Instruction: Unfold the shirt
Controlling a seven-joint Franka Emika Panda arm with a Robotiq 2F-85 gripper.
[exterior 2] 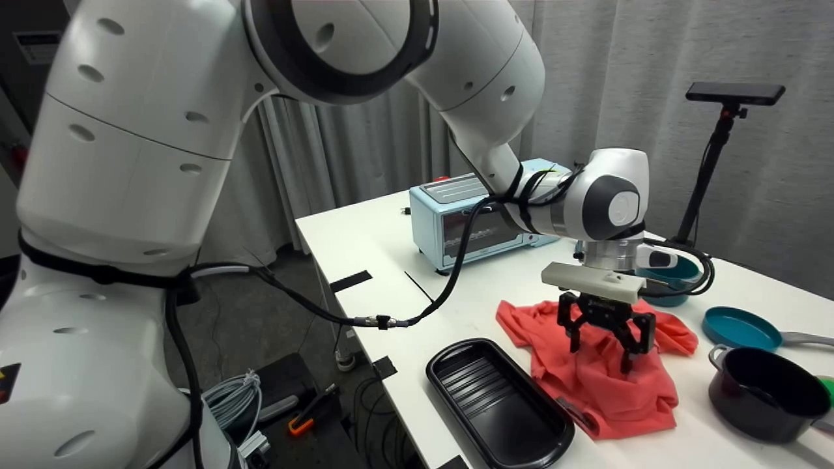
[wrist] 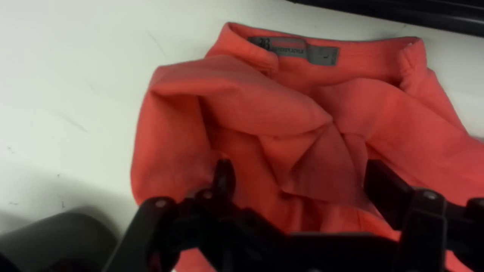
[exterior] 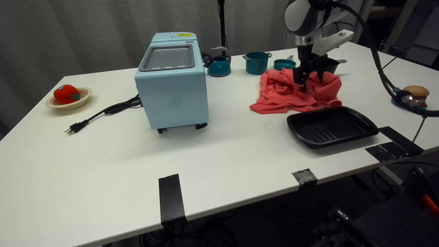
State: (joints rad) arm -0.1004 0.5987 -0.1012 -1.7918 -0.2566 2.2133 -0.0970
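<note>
A red shirt lies crumpled on the white table, in an exterior view (exterior: 283, 99) and in an exterior view (exterior 2: 606, 410). In the wrist view the shirt (wrist: 264, 102) shows its collar and grey neck label at the top, with folds bunched below. My gripper (wrist: 298, 177) is open, with its two fingers spread wide over the bunched folds and shirt cloth visible between them. The gripper also shows in an exterior view (exterior: 311, 85) and in an exterior view (exterior 2: 601, 357), pointing down at the shirt. Whether the fingertips touch the cloth I cannot tell.
A black tray (exterior 2: 498, 404) lies beside the shirt's collar end. A black pot (exterior 2: 769, 391), a teal pan (exterior 2: 743, 329) and a teal pot (exterior: 257, 63) stand around the shirt's other sides. A light blue toaster oven (exterior: 171, 92) stands farther along the table.
</note>
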